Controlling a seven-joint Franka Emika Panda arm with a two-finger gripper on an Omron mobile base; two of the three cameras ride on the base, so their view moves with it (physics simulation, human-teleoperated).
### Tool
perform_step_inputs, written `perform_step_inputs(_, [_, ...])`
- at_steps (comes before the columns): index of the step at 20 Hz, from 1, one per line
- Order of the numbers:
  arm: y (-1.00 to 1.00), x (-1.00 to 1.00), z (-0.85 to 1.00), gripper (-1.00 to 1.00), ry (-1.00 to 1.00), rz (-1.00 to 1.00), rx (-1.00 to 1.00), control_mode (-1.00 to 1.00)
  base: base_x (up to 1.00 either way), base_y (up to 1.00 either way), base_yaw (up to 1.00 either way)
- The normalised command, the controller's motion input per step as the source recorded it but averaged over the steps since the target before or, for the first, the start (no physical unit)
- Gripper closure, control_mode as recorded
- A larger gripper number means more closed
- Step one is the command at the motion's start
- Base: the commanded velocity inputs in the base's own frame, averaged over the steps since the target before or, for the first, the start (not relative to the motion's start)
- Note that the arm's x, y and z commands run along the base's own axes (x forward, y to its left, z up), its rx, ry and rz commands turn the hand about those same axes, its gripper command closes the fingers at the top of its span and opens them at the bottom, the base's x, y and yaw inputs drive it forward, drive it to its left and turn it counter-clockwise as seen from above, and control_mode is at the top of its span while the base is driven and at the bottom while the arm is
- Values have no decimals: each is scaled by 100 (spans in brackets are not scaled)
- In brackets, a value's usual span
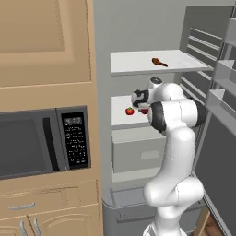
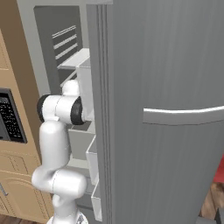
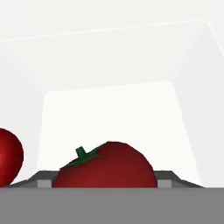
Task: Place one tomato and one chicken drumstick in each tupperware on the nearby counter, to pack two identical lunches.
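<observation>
Inside the open fridge, the white arm reaches to the middle shelf (image 1: 120, 119), where the gripper (image 1: 144, 109) sits over a red tomato (image 3: 107, 165) whose green stem tips toward the left of the hand view. That tomato lies between the two grey fingertips (image 3: 167, 179), close on either side, but I cannot tell whether the jaws are pinching it or merely flanking it. A second tomato (image 1: 130, 111) rests on the same shelf just beside the gripper, at the left edge of the hand view. One brown chicken drumstick (image 1: 159, 61) lies on the upper shelf (image 1: 133, 62). A microwave (image 1: 44, 140) is set in the tan cabinets left of the fridge.
</observation>
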Motion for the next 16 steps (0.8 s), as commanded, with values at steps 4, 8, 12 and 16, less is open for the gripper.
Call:
perform_step_inputs(4, [23, -100, 0, 100, -33, 0, -7, -100, 0, 0, 0])
perform_step_inputs(8, [29, -100, 4, 100, -40, 0, -10, -100, 0, 0, 0])
perform_step_inputs(12, [3, -100, 62, 100, -16, 0, -1, -100, 0, 0, 0])
perform_step_inputs(16, [0, -100, 100, 100, -3, 0, -1, -100, 0, 0, 0])
